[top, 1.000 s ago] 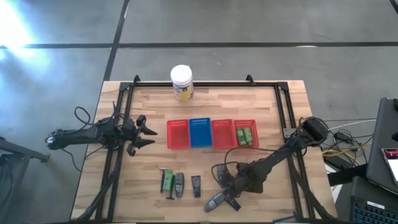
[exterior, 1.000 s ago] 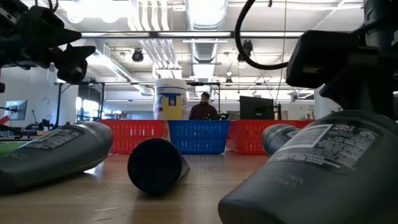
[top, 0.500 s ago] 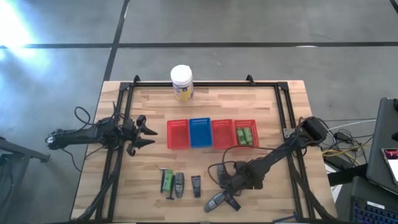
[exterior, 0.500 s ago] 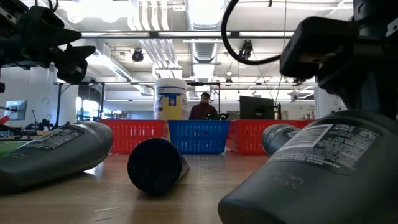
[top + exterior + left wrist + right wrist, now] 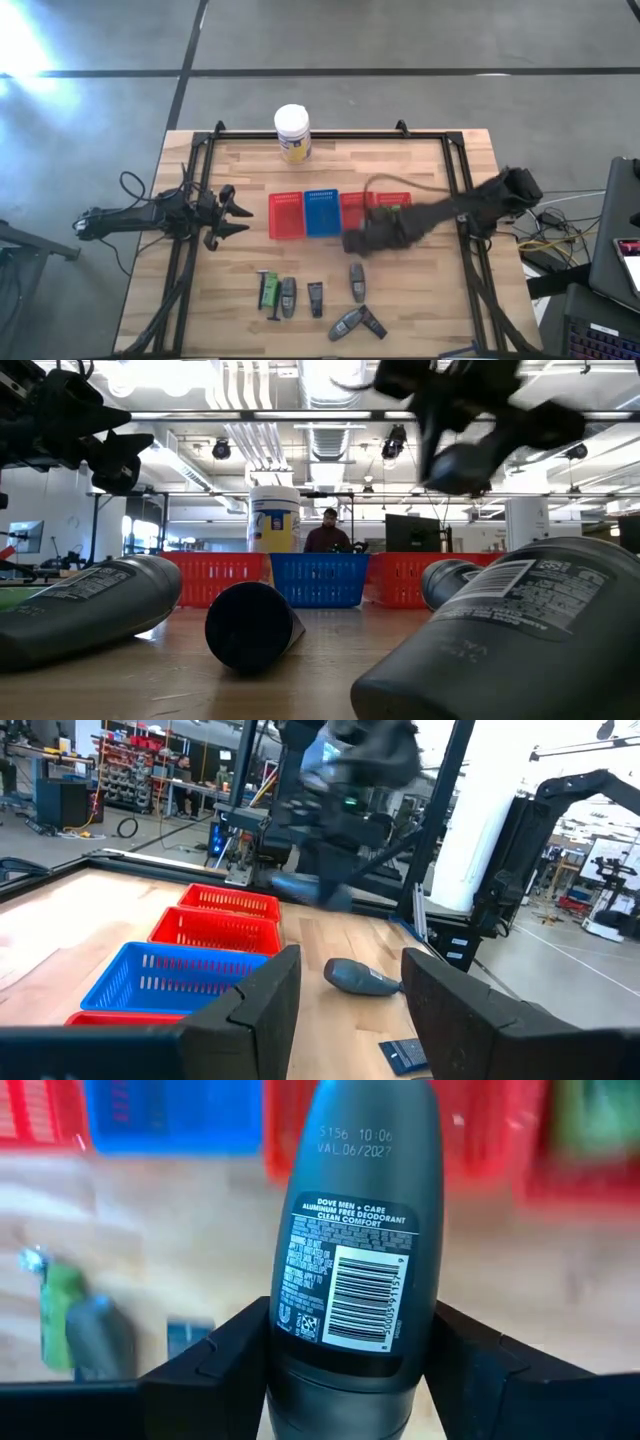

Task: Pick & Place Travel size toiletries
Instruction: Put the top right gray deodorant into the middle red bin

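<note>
Seen from the high view, four mesh baskets are lined up mid-tabletop: a red basket, a blue basket, a second red basket and a rightmost red basket, in which green toiletries are glimpsed beside the arm. A white jar is stood at the far edge. Loose grey and black toiletries are laid in a row near the front edge, one grey bottle apart from them. The right tool is held just in front of the baskets; the left tool is parked left of them, fingers apart. In the low view, the right tool is seen raised, clamped on a dark tube, above large foreground bottles. In the left wrist view, nothing can be made out inside the blue and red baskets. In the right wrist view, a dark deodorant tube is gripped between the fingers.
</note>
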Controlling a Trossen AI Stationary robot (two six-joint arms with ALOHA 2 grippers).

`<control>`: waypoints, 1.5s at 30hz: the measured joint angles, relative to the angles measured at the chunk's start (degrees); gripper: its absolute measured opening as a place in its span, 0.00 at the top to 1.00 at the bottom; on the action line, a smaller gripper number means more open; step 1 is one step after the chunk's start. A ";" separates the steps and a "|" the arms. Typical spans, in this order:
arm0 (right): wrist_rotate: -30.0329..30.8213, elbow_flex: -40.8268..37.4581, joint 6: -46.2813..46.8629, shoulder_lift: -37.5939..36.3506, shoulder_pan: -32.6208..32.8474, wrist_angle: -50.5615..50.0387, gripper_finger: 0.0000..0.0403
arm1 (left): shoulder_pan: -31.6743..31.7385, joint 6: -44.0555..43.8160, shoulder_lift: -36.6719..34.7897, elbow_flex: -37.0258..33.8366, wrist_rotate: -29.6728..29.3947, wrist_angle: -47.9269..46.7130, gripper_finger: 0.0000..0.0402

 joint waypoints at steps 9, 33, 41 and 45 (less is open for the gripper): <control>-6.23 -1.80 -21.56 2.51 -15.95 6.45 0.49 | 0.01 0.00 -0.02 0.00 0.01 0.00 0.55; -11.81 -2.97 -30.45 7.87 -22.06 8.35 0.23 | -0.01 -0.02 0.11 0.00 -0.08 0.02 0.55; -12.19 -0.44 -24.45 4.41 -15.44 1.19 0.14 | 0.01 0.00 0.11 0.00 -0.17 0.02 0.55; -15.10 -0.72 -16.67 5.07 -9.55 1.02 0.11 | 0.01 0.00 0.11 0.00 -0.19 0.02 0.55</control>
